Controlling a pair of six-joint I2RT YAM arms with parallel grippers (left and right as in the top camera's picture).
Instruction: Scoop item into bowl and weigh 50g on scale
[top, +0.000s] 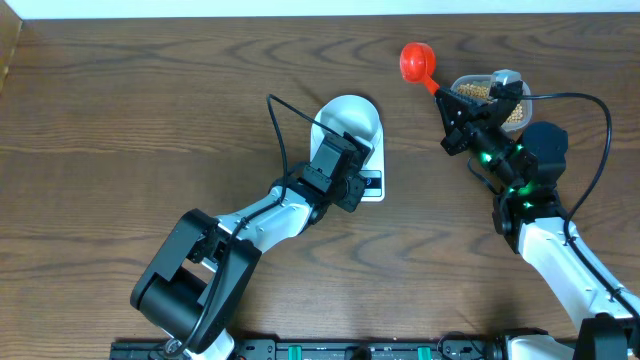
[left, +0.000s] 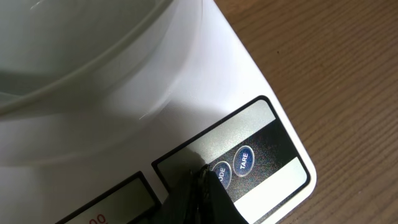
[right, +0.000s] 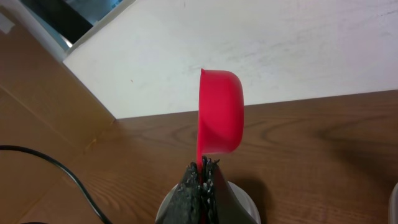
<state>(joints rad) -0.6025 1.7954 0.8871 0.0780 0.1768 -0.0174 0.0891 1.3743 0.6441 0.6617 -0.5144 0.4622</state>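
A white bowl (top: 352, 113) stands on the white scale (top: 374, 150) at the table's middle. My left gripper (top: 350, 190) is shut with nothing in it. Its tips (left: 201, 177) rest on the scale's front panel, right beside the MODE button (left: 222, 176) and left of the TARE button (left: 244, 160). The bowl's rim (left: 93, 68) fills the upper left of the left wrist view. My right gripper (top: 447, 102) is shut on the handle of a red scoop (top: 415, 62), held above the table. The scoop (right: 221, 112) is tilted on its side. Tan beans (top: 470, 90) lie in a clear tub (top: 515, 112) under the right arm.
The scale's display (left: 112, 200) shows at the bottom left of the left wrist view, with red digits partly cut off. A black cable (top: 285, 125) loops over the table left of the scale. A pale wall (right: 261, 50) runs behind the table's far edge.
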